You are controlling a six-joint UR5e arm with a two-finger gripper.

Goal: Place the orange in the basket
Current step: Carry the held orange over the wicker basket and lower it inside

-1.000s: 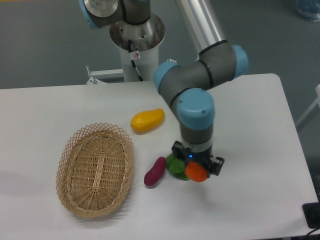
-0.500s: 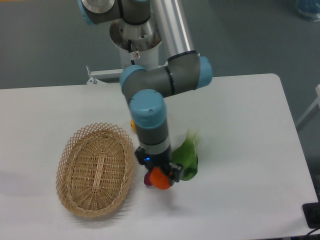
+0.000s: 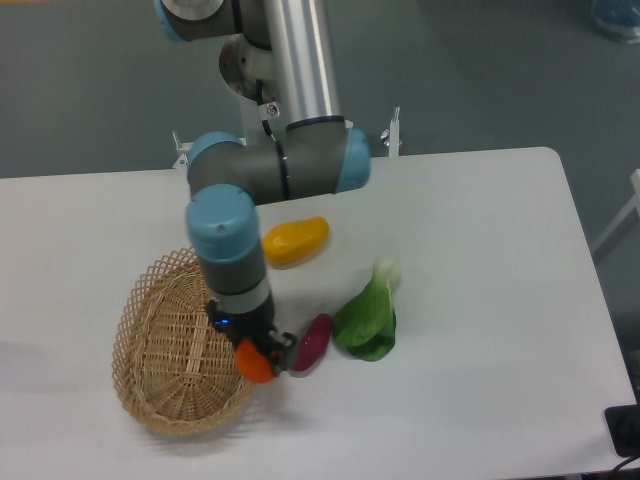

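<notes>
Orange (image 3: 256, 362) is clamped between the gripper's (image 3: 256, 358) fingers, held up off the table (image 3: 480, 260) and sitting right over the near-right rim of the basket (image 3: 160, 330). So it's at the basket's edge, not down inside it.

Compared with a second ago the whole arm has swung way over. Back then the gripper and orange were hanging over by the leafy green vegetable (image 3: 366, 318), well off to the side of the basket. Half a second ago they were about halfway across, right on top of the purple vegetable. The wrist column now stands over the basket's right side and hides part of the wicker.

With the arm out of the way you can see stuff that was covered before: the green vegetable lies in the open with its pale stem end pointing away, off to the side of the gripper. The purple vegetable (image 3: 311, 343) lies just beside the gripper, between it and the greens; can't tell if it actually touches the fingers. The yellow mango-shaped fruit (image 3: 295, 241) is beyond the gripper, next to the arm's elbow, same place as a second ago. Basket hasn't budged either.
</notes>
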